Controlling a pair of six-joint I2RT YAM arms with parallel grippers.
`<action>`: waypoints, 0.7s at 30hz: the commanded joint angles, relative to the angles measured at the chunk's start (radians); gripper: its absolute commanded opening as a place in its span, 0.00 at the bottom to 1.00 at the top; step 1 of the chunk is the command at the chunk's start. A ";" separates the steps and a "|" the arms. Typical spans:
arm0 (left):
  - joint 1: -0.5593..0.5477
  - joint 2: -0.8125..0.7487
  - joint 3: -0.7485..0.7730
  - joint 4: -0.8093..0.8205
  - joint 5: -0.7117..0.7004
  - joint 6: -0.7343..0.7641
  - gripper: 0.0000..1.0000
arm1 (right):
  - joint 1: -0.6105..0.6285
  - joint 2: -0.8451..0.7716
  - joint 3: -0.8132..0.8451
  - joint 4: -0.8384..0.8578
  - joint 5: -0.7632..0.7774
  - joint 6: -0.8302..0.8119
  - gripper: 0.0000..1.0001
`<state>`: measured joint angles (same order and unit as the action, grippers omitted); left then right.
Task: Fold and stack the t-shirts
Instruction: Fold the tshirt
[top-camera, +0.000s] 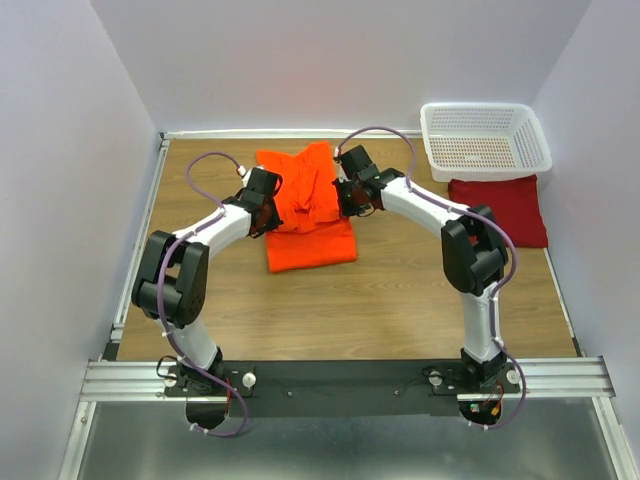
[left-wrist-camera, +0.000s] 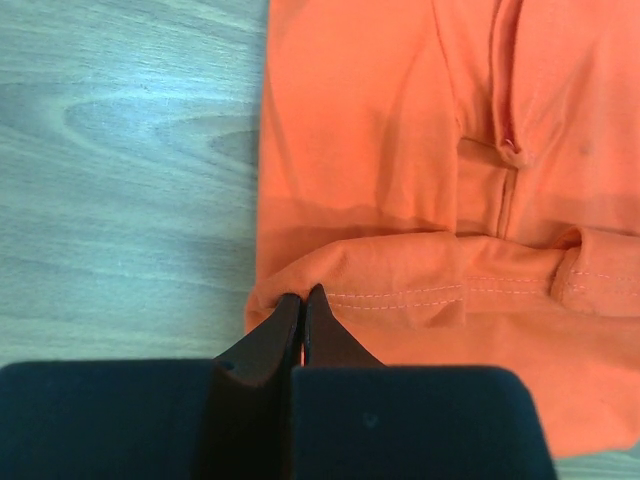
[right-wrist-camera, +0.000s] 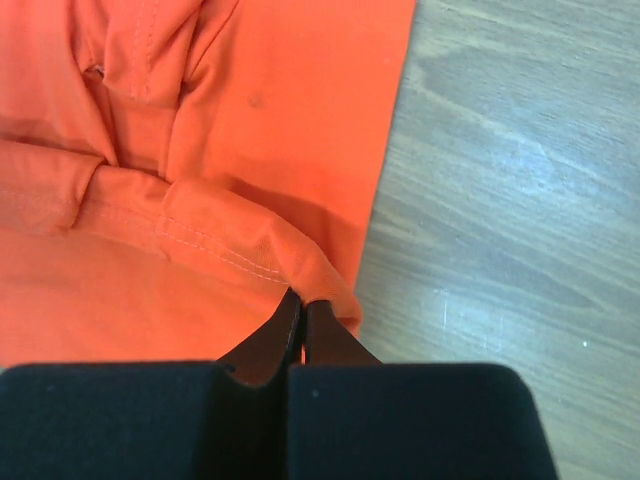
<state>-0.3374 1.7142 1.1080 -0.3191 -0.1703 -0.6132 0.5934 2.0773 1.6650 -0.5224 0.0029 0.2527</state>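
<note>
Mid-tabletop (top-camera: 350, 310): orange t-shirt (top-camera: 310, 215), long axis running near-to-far, far half doubled over and rumpled, near end flat. Left jaws and right jaws closed on its stitched fold, one at either side edge. Far right: folded maroon t-shirt (top-camera: 500, 208), just before the basket (top-camera: 485, 135).

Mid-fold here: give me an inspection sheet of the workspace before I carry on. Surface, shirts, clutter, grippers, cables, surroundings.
Surface: wooden table, bare wood around the cloth.
Job's things: orange t-shirt partly folded, centre-far; maroon t-shirt a folded rectangle at the right edge.
Clutter: white mesh basket in the far right corner, nothing seen inside.
Grippers: left gripper and right gripper both shut, each pinching the orange t-shirt's hemmed fold at a side edge.
Cables: purple cables loop along both arms, off the cloth.
Surroundings: white walls; metal rail at the near edge.
</note>
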 joint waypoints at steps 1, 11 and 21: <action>0.012 0.030 -0.019 0.058 -0.015 0.004 0.00 | -0.010 0.043 -0.007 0.059 0.003 -0.027 0.01; 0.017 0.004 -0.008 0.051 -0.006 0.016 0.52 | -0.010 0.032 -0.014 0.073 0.025 -0.075 0.32; -0.005 -0.281 -0.078 -0.008 -0.008 -0.025 0.84 | 0.061 -0.080 -0.039 0.074 0.022 -0.225 0.83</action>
<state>-0.3294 1.5570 1.0946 -0.3164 -0.1707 -0.6094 0.6064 2.0651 1.6424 -0.4686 0.0120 0.1097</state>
